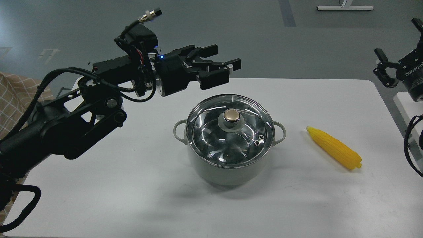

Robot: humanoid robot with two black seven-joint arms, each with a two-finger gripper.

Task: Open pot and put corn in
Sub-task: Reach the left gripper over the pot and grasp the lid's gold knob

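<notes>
**Inspection: 1 pot, lid on; 1 corn cob on the table; 2 end effectors, both empty**

Items counted on the white table (99, 198): 1 pot, 1 glass lid, 1 corn cob.

The pot (228, 168) stands upright near the middle of the table. It is pale grey-green and has 2 small loop handles, 1 on each side. The glass lid (205, 125) sits on the rim and closes the pot. The lid carries 1 gold knob (232, 115) at its centre and a small vent fitting toward its right edge.

The corn (333, 147) lies flat on the table to the right of the pot, clear of it and not touching. It is bright yellow, laid diagonally, with the pointed end toward the far left and the blunt end toward the near right.

The left end effector (226, 67) hangs in the air above and behind the pot's far-left rim, pointing right. Its fingers stand apart with a clear gap between them, and nothing is in them. It touches neither lid nor pot.

The right end effector (385, 71) is at the right edge of the view, beyond the table's right side and well apart from the corn. Its 2 fingers are spread and hold nothing.
</notes>
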